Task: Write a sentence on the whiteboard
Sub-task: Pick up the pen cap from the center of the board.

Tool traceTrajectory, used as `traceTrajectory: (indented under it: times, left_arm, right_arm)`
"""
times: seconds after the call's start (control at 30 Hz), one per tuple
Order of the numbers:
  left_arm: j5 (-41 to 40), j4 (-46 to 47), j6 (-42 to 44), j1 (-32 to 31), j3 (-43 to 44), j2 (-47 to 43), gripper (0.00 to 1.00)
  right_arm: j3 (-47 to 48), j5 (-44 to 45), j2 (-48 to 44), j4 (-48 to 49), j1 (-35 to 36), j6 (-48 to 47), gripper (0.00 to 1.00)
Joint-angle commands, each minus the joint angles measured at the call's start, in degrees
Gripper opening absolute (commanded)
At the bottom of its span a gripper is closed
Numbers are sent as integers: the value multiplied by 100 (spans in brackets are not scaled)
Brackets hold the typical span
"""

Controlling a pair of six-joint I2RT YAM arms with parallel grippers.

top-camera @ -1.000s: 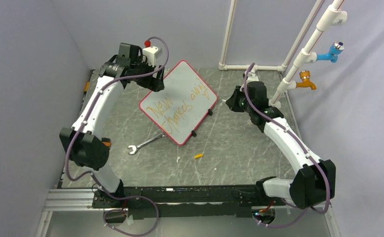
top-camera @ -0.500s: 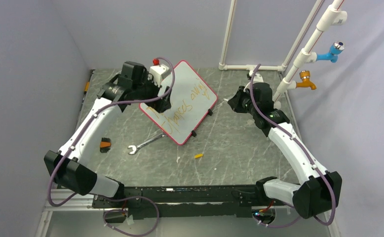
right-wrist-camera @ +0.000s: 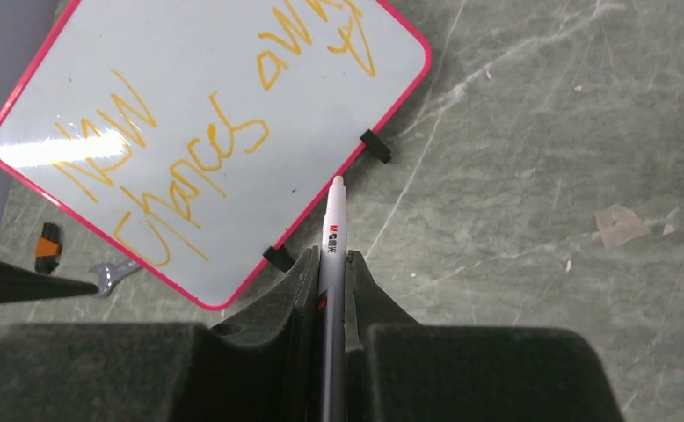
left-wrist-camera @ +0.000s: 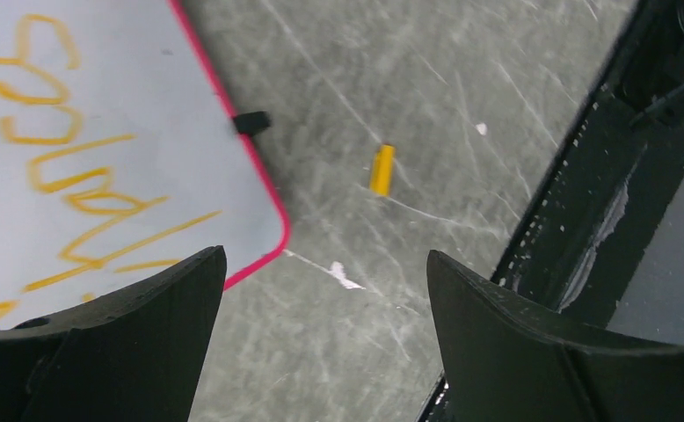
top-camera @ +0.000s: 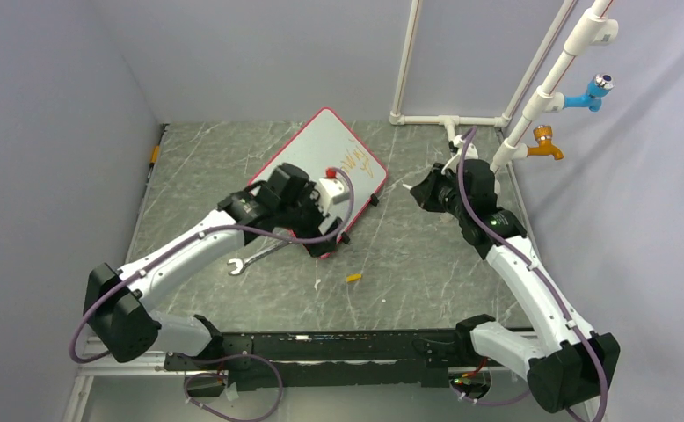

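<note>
The whiteboard (top-camera: 321, 149) lies tilted on the table, red-framed, and shows mostly in the right wrist view (right-wrist-camera: 180, 79). The sentence (right-wrist-camera: 200, 158) runs across it in orange slanted handwriting, and part of it also shows in the left wrist view (left-wrist-camera: 66, 171). My left gripper (top-camera: 319, 244) hangs open over the board's near corner (left-wrist-camera: 268, 246), nothing between its fingers (left-wrist-camera: 127, 352). My right gripper (top-camera: 415, 187) is off the board's right edge, shut on a white and grey marker (right-wrist-camera: 333, 229) whose tip points toward that edge without touching it.
A wrench (top-camera: 259, 255) lies by the board's near-left edge. An orange cap (top-camera: 353, 278) lies on the table in front of the board, also seen in the left wrist view (left-wrist-camera: 382, 169). White pipes with blue and orange taps (top-camera: 545, 141) stand at the right rear.
My left arm has swung from the board's far-left corner down across it to the near corner, covering most of the writing from above. The right arm shifted slightly, still holding the marker.
</note>
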Motion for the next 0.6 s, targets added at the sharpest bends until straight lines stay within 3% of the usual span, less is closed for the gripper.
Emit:
traceTrajectory:
  times: [0.0, 0.27, 0.57]
  left_arm:
    - [-203, 735, -205, -595, -239, 106, 88]
    - [-858, 585, -71, -1408, 97, 1294, 79]
    - [-1230, 403, -122, -1758, 491, 2504, 74]
  right_arm:
    - [-71, -78, -232, -115, -15, 124, 0]
    - [-121, 46, -493, -338, -20, 88, 0]
    - [-161, 112, -615, -466, -16, 49, 0]
